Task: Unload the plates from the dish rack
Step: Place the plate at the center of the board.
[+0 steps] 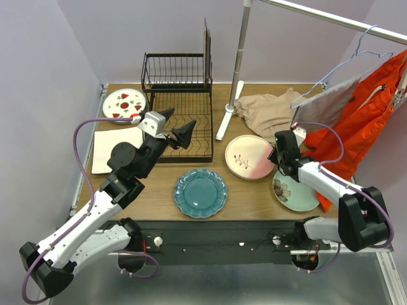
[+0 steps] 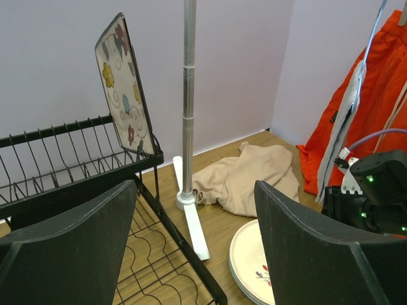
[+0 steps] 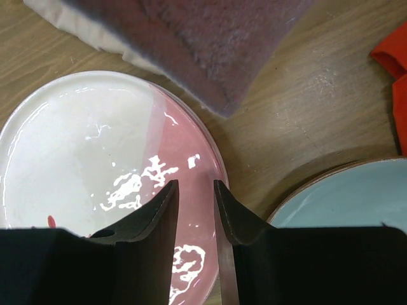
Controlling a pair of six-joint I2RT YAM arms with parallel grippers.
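- On our wooden desk (image 1: 251,194), between lilac walls (image 1: 38,63), plates (image 1: 200,192) surround the black dish rack (image 1: 177,71).
- We see the left claw (image 2: 195,184) spread wide, the right claw (image 3: 195,184) barely parted.

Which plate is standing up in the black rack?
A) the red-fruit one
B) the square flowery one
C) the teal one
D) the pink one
B: the square floral plate stands on edge in the dish rack; the teal plate, red-fruit plate and pink plate lie flat on the table.

upright plate (image 2: 124,86) in dish rack (image 1: 177,71) | another plate (image 1: 200,192) before rack | stand (image 1: 239,63) right of rack
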